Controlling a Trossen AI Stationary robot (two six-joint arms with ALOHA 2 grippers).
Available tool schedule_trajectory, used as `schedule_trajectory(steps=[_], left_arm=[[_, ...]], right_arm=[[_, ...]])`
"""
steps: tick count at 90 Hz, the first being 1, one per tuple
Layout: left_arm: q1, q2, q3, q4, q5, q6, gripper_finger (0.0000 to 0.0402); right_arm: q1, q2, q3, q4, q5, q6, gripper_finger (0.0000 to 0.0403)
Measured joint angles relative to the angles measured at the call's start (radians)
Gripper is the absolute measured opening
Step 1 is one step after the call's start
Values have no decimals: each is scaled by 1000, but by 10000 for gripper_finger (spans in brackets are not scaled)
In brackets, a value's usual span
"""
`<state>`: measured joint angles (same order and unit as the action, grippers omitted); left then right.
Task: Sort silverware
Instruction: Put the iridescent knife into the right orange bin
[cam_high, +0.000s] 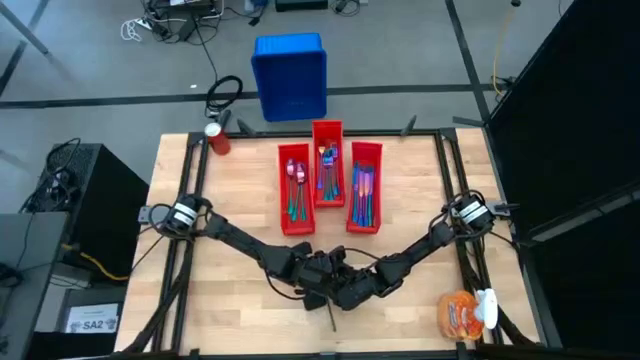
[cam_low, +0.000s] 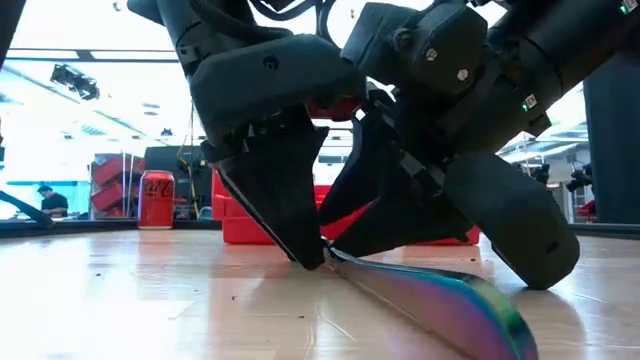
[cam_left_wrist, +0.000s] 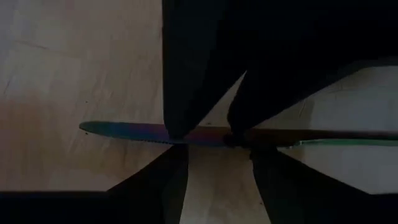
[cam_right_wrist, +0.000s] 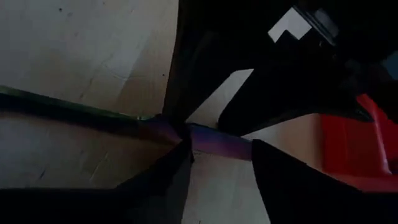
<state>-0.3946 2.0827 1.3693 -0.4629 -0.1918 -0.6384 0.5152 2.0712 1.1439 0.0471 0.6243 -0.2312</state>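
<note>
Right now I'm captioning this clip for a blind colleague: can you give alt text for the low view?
Two dark robot grippers, the left and the right, meet at one iridescent knife held just above the wooden table. Its rainbow end points toward the camera. Behind stand red bins and a red soda can.

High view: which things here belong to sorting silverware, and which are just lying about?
Job:
iridescent metal knife held just above the table, both grippers at it
sorted iridescent cutlery
three narrow red plastic bins

Lying about:
red soda can
blue plastic crate
orange bagged item
</note>
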Motion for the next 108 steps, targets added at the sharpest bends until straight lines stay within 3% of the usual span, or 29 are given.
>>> schedule_trajectory(steps=[31,80,108], left_arm=[[0,1,-3,52,-5,57,160],[0,1,-3,63,-19,125,160],[-5,2,-1,70,-19,156,160]], right_arm=[[-2,0,-1,-6,-22,-2,198],[14,0,-2,-11,-28,-36,187],[18,0,-1,-44,-34,-34,201]])
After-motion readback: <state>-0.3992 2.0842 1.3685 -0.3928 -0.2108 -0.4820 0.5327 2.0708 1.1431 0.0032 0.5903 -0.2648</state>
